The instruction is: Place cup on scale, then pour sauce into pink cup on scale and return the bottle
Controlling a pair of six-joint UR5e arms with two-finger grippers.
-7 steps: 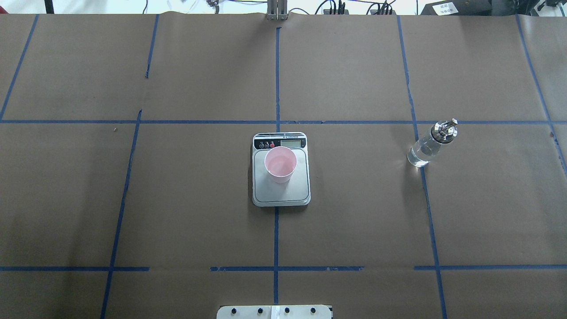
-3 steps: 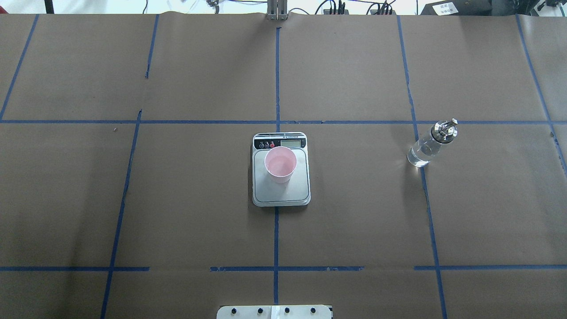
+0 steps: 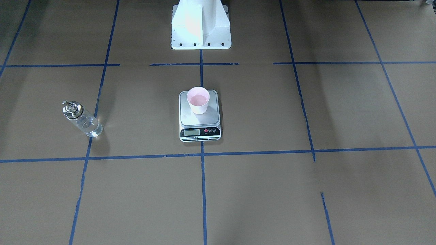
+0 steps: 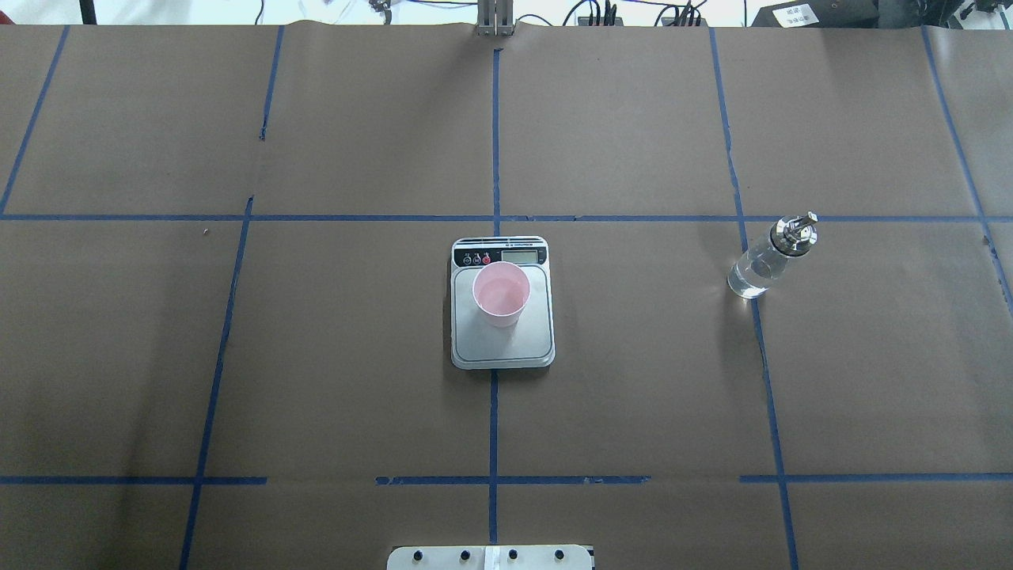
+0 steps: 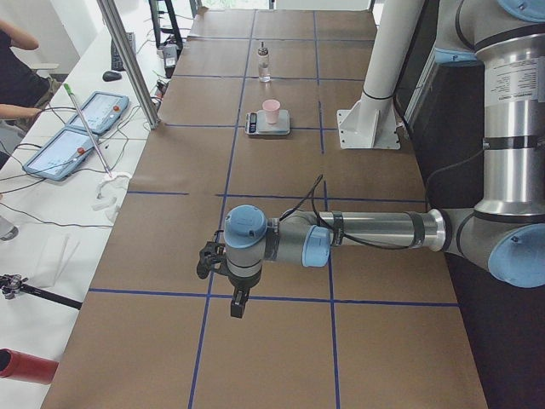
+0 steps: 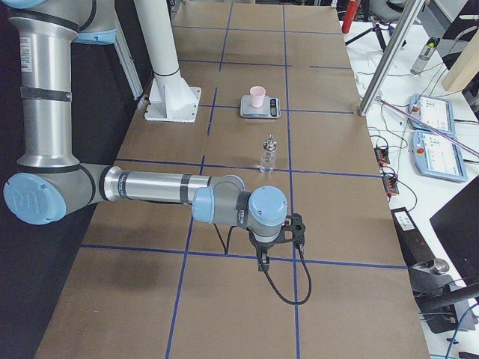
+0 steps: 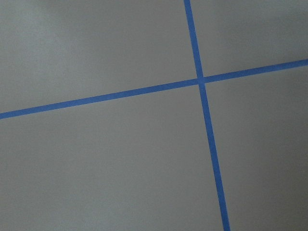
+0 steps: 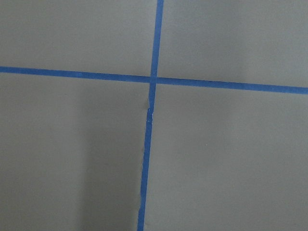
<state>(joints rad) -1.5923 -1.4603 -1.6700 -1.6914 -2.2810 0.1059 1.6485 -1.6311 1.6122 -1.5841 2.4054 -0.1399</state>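
Observation:
The pale pink cup (image 4: 501, 291) stands upright on the steel platform of the scale (image 4: 502, 342) at the table's middle; both also show in the front-facing view, cup (image 3: 198, 99) on scale (image 3: 199, 119). The clear glass bottle (image 4: 764, 261) with its metal spout stands upright on the table to the right, on a blue tape line, and nothing holds it (image 3: 83, 120). My left gripper (image 5: 237, 303) hangs far off over the table's left end. My right gripper (image 6: 262, 262) hangs over the right end, beyond the bottle (image 6: 267, 155). I cannot tell whether either is open.
Blue tape lines grid the brown table cover. The white robot pedestal (image 3: 201, 25) stands behind the scale. Tablets (image 5: 89, 128) and cables lie on a side bench, where an operator's arm (image 5: 17, 111) shows. Both wrist views show only table cover and tape.

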